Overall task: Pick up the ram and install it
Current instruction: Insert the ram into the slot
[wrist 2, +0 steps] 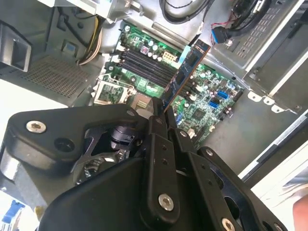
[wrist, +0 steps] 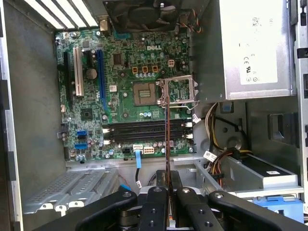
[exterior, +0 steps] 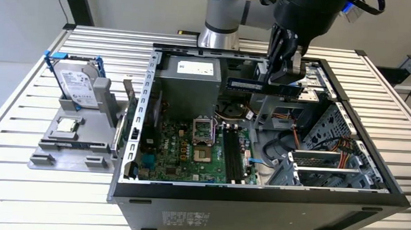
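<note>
Gripper (exterior: 288, 81) is closed on the ram (exterior: 259, 86), pinching it around the middle. In the exterior view the stick runs level out on both sides of the fingers.

The ram is held up in the air over the open case (exterior: 257, 194), high above the board (exterior: 183, 155). It sits near the power supply (exterior: 189, 85) and touches nothing but the gripper. It is not seated: the slots (exterior: 234, 158) are well below it.

In the first wrist view I see the ram (wrist: 167, 144) edge-on as a thin line rising from between the fingers (wrist: 155, 204). That line crosses over the slots (wrist: 144, 132) and reaches the socket (wrist: 144, 94) latch in the picture.

In the second wrist view the ram (wrist 2: 188, 67) shows its flat face, bare chip side, angled out from the gripper (wrist 2: 162, 113), with the slots (wrist 2: 144, 60) behind it.

The case lies on its side on the slatted table (exterior: 21, 190). Beside it, on the exterior view's left, is a grey holder (exterior: 72, 151). The hard drive (exterior: 77, 83) stands upright in the holder, and the chip (exterior: 67, 124) lies flat just in front of the drive.
</note>
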